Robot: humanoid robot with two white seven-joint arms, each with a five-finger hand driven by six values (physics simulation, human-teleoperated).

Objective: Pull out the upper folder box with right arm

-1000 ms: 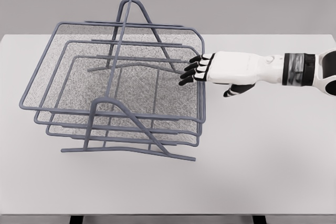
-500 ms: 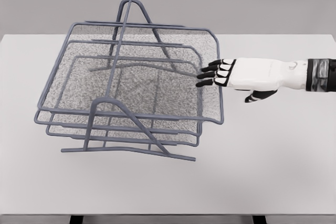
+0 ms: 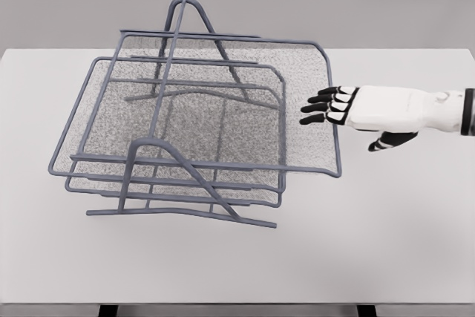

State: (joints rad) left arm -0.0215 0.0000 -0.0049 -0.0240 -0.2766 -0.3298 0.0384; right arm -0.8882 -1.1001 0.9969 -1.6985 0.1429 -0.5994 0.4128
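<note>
right hand (image 3: 371, 109) comes in from the right edge, arm roughly level over the table (image 3: 386, 243). 4 black fingers (image 3: 320, 107) are hooked over the right side rail of the upper folder box (image 3: 223, 102), curled narrow around the wire; fingertips sit just inside the rail over the mesh. thumb (image 3: 392, 141) hangs below the palm, apart from the rail, pointing down-left. cannot tell whether the thumb touches anything.

the upper folder box is the top mesh tray of a 3-tier wire rack (image 3: 178, 72). it sits offset to the right of the 2 trays below: its right rail overhangs well beyond the rack's right edge, and its front right corner juts out past the lower trays' corner. its left part is inside the rack frame, its far rail running in front of the rear a-shaped upright. tray looks about level, not tipped.

middle tray (image 3: 111, 124) and bottom tray (image 3: 245, 192) are seated in the frame, stacked roughly flush with each other. front a-shaped upright (image 3: 159, 155) stands at the near side, rear one rises highest at the back. rack feet rest on the table, left of centre.

the table is white and plain, with a grey backdrop behind. left arm is out of view.
</note>
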